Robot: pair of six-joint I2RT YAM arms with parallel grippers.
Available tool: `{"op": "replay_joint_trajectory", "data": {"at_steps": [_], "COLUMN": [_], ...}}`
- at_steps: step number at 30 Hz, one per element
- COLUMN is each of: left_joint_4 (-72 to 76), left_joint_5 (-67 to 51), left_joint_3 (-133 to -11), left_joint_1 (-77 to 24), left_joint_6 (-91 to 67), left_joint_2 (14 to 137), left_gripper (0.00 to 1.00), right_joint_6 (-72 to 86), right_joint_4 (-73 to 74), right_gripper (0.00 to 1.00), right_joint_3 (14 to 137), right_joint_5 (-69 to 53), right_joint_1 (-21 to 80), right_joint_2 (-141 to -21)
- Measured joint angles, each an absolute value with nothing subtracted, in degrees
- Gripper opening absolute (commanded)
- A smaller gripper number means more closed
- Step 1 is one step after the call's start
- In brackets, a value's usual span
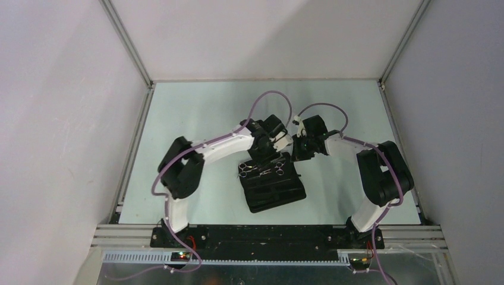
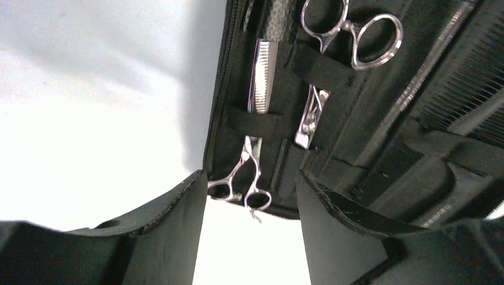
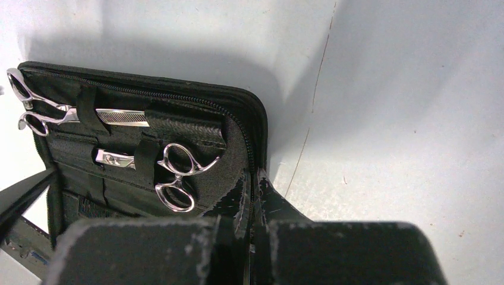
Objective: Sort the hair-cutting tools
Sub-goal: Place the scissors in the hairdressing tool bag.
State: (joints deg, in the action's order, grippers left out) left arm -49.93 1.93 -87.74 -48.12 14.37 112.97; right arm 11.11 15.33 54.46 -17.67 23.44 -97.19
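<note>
**Lettering, one item.** A short line of small pale capitals (image 2: 444, 209) stands on a black surface inside the open zip case (image 2: 356, 133), seen from the left wrist view, just below the teeth of a comb (image 2: 469, 77). The opening letters look like "CRO". The rest is too small and blurred to read. Nothing else is legible.

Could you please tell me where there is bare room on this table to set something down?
Crowded: the far edge of the open case, where the left gripper and right gripper meet. Bare: the far strip of table behind them, the patch between the case and the right arm, and the patch between the case and the left arm.
</note>
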Motion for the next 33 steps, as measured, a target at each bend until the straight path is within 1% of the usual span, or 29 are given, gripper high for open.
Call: {"op": "replay_joint_trajectory", "data": {"at_steps": [6,9,12,19,21,22,29,31,33], "left_joint_4": [-45.3,-43.2,-41.4,-39.1,-38.8,-38.8,-38.4,-38.3,-38.2], "left_joint_5": [2.8,2.6,2.1,1.2,1.2,1.2,-0.9,-1.3,-1.7], "left_joint_3": [-79.6,-74.1,-68.5,-60.9,-59.9,-59.7,-59.2,-59.2,-59.2], "left_joint_1": [-48.0,-47.3,-45.8,-42.5,-42.0,-41.9,-41.7,-41.7,-41.7], "left_joint_6": [9.5,6.3,3.9,-0.1,-0.2,-0.2,-0.1,-0.1,0.0], "left_joint_2": [101.8,98.3,96.5,95.9,95.9,95.9,95.9,95.9,96.1], "left_gripper": [0.58,0.56,0.55,0.45,0.41,0.38,0.27,0.17,0.09], "right_joint_6": [11.1,11.1,11.1,11.1,11.1,11.1,11.1,11.1,11.1], "right_joint_4": [15.4,15.4,15.4,15.4,15.4,15.4,15.4,15.4,15.4], "right_gripper": [0.00,0.00,0.00,0.00,0.00,0.00,0.00,0.00,0.00], "right_joint_3": [54.5,54.5,54.5,54.5,54.5,54.5,54.5,54.5,54.5], "right_joint_5": [-17.6,-17.6,-17.6,-17.6,-17.6,-17.6,-17.6,-17.6,-17.6], "right_joint_1": [23.4,23.4,23.4,23.4,23.4,23.4,23.4,23.4,23.4], "right_joint_2": [-97.2,-97.2,-97.2,-97.2,-97.2,-97.2,-97.2,-97.2,-97.2]}}
